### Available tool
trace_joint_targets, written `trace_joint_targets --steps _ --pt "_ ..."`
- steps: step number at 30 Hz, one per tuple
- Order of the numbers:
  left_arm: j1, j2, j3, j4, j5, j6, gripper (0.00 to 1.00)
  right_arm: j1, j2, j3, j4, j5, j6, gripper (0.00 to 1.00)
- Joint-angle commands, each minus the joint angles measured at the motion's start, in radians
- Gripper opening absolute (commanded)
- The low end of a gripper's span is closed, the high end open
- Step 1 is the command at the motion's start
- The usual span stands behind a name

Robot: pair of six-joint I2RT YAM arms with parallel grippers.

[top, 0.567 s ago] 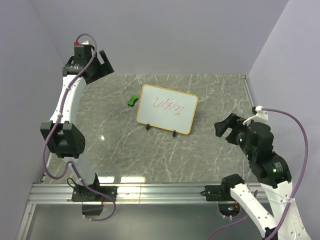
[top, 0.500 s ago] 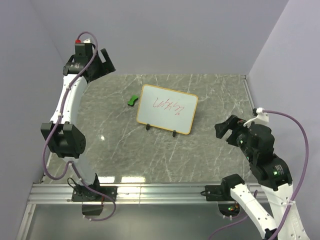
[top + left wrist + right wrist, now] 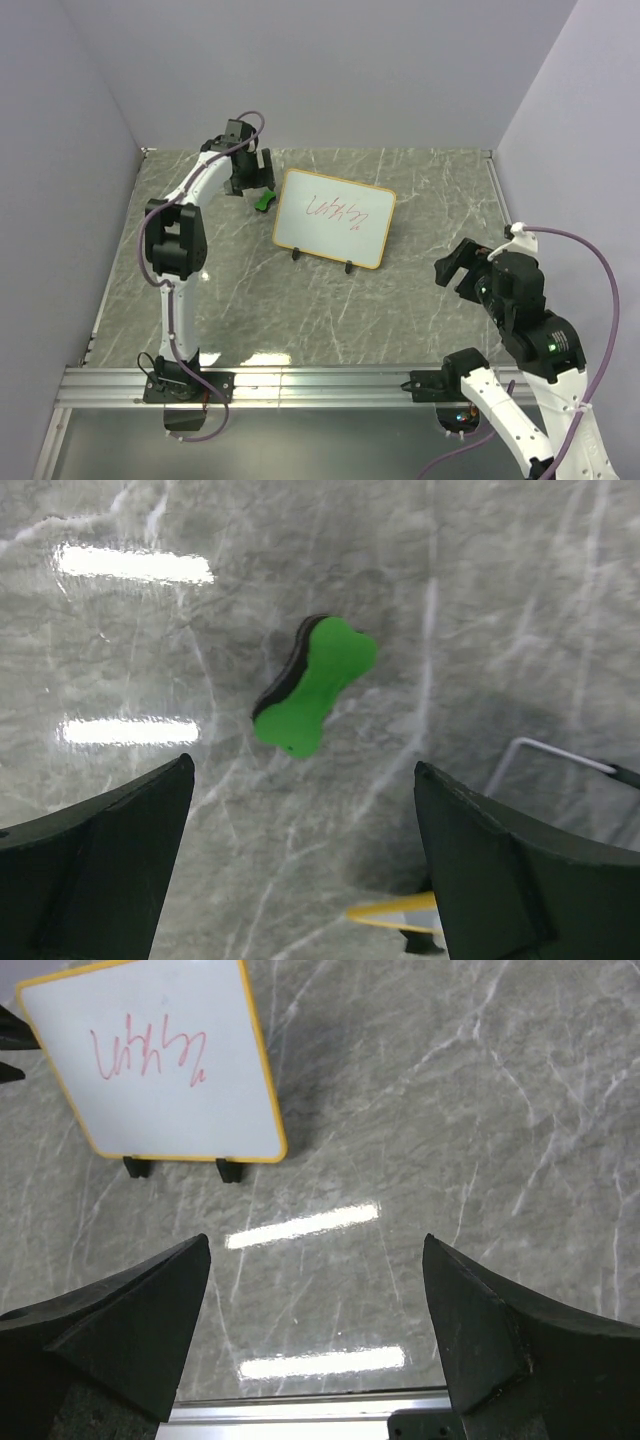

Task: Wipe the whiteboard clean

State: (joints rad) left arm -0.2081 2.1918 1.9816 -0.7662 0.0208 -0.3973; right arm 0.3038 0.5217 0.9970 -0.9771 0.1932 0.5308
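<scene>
Above the green eraser (image 3: 315, 685), the outstretched left pincer (image 3: 302, 770) hangs apart; the raised right pincer (image 3: 316, 1245) gapes too.

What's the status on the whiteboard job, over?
Left gripper open, poised over green eraser. Right gripper open, empty. Whiteboard upright on its feet, red scribble not yet erased. Nothing blocking.

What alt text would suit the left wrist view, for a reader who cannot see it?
A green, bone-shaped eraser with a dark underlayer lies on a grey marbled table, seen from above past the left arm's jaws, which stand wide open at the bottom corners. A yellow corner of the whiteboard shows at the bottom edge, right of centre.
</scene>
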Motion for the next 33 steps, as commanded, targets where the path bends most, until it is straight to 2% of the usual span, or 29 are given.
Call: trace_joint_targets --steps 1,10,14,18,23,26,27,29,30,31,33 --pt "0.012 0.020 0.056 0.031 -0.018 0.041 0.96 0.005 0.040 0.025 -0.028 0.031 0.011 0.93" --pt "-0.016 0.098 0.013 0.079 -0.010 0.140 0.93 0.006 0.139 0.018 0.015 0.038 0.034 0.93" --pt "-0.022 0.144 0.057 0.071 -0.016 0.153 0.90 0.006 0.187 0.020 0.032 0.032 0.038 0.92" --pt "-0.025 0.189 0.092 0.058 -0.018 0.153 0.78 0.005 0.225 0.012 0.049 0.022 0.047 0.92" --pt "-0.045 0.224 0.097 0.044 -0.097 0.160 0.68 0.006 0.248 0.005 0.066 0.025 0.040 0.91" --pt "-0.045 0.230 0.095 0.045 -0.119 0.149 0.51 0.006 0.262 0.002 0.074 0.020 0.031 0.91" --pt "-0.043 0.230 0.097 0.045 -0.120 0.147 0.39 0.006 0.267 0.000 0.083 0.014 0.028 0.91" --pt "-0.045 0.229 0.097 0.045 -0.124 0.144 0.27 0.006 0.274 -0.004 0.094 0.008 0.021 0.91" --pt "-0.043 0.229 0.097 0.044 -0.125 0.141 0.10 0.006 0.278 -0.011 0.101 0.003 0.017 0.91" --pt "-0.040 0.229 0.097 0.041 -0.128 0.140 0.01 0.006 0.282 -0.012 0.124 -0.007 0.014 0.91" --pt "-0.028 0.224 0.092 0.036 -0.125 0.120 0.00 0.006 0.294 -0.020 0.167 -0.041 -0.014 0.91"
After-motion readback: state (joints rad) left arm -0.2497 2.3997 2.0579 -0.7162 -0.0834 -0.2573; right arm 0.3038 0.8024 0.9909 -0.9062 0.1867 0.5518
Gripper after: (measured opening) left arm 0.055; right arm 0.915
